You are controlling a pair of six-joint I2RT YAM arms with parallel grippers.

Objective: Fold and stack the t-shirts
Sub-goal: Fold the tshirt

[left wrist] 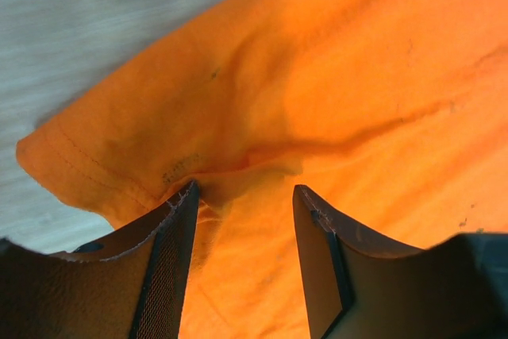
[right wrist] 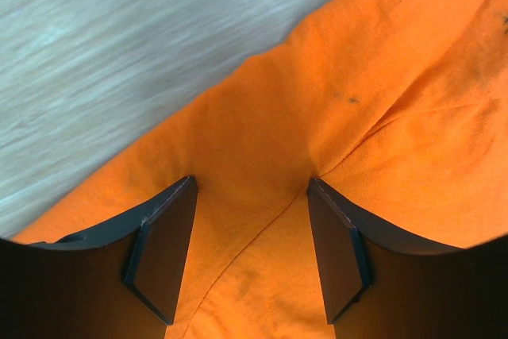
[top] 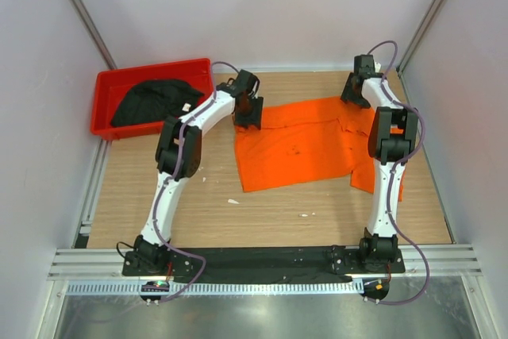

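Down at the bottom of the top view, both arm bases sit on the black rail (top: 270, 258), and the arms reach up the frame over the wooden table (top: 151, 204). Middle right of the frame is the orange t-shirt (top: 298, 148), spread mostly flat but wrinkled, its right side running under the right arm.

Now to the shirt's far edge. The left gripper (top: 248, 114) is down on its upper-left corner and the right gripper (top: 355, 91) on its upper-right corner. In the left wrist view the fingers (left wrist: 167, 267) stand apart with nothing clamped. Their tips are planted in the cloth near the hemmed corner, with a small ridge of orange fabric raised between them. The right wrist view tells the same story: fingers (right wrist: 163, 252) set wide, cloth lying between them just inside the edge, a seam running down the gap.

This reads as the pinch before a fold. To do it well, both pairs should close together and bite deep enough to bring up both layers. They should then lift level and carry the far edge straight toward the near hem, since one side leading would skew the crease.

Farthest back, upper left, the red bin (top: 103, 85) holds the black t-shirt (top: 155, 101), crumpled and not yet folded.
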